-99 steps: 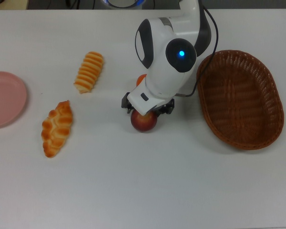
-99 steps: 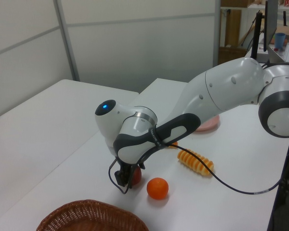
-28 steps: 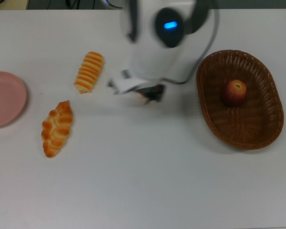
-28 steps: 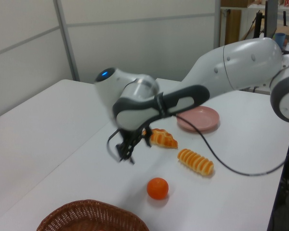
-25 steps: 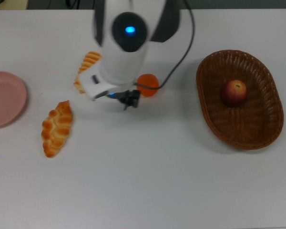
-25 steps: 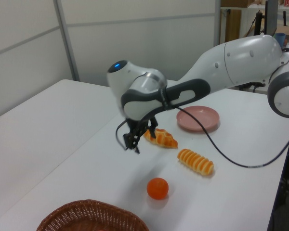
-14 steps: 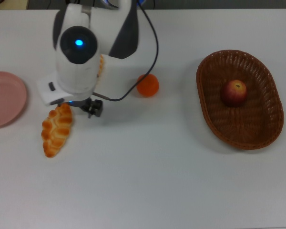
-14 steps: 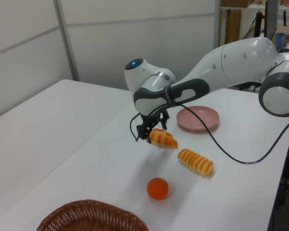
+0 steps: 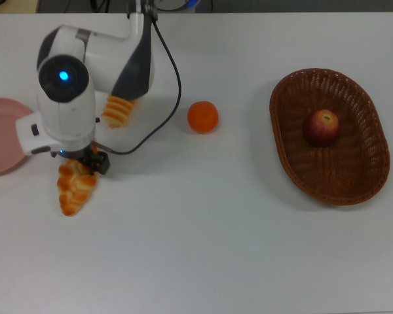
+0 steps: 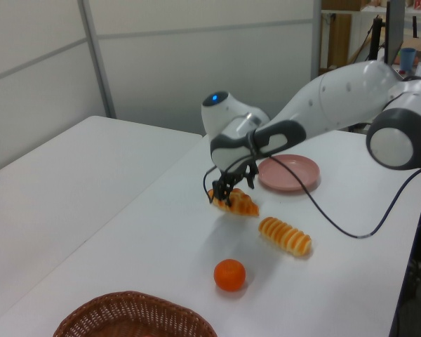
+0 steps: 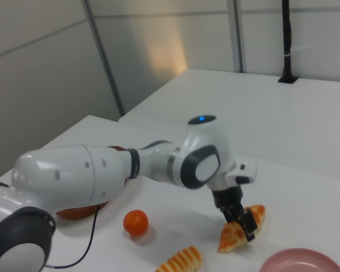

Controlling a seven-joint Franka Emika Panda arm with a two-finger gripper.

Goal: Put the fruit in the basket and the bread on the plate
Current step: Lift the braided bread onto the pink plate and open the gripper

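Observation:
The braided bread lies on the table at the top view's left. My gripper is down over its far end, open, with one finger on each side of the loaf. The striped bread is partly hidden under my arm and lies bare in the left view. The orange sits alone mid-table. In the wicker basket at the top view's right rests the red apple. Half the pink plate shows at the top view's left edge, beside my wrist.
My arm reaches in from the top view's upper edge, its black cable looping between the striped bread and the orange. In the right view the arm covers most of the basket. Bare white table fills the top view's lower half.
The apple, held 3.5 s ago, now lies in the basket. My gripper has swept across the top view to the left, past the orange, and come down over the braided bread.

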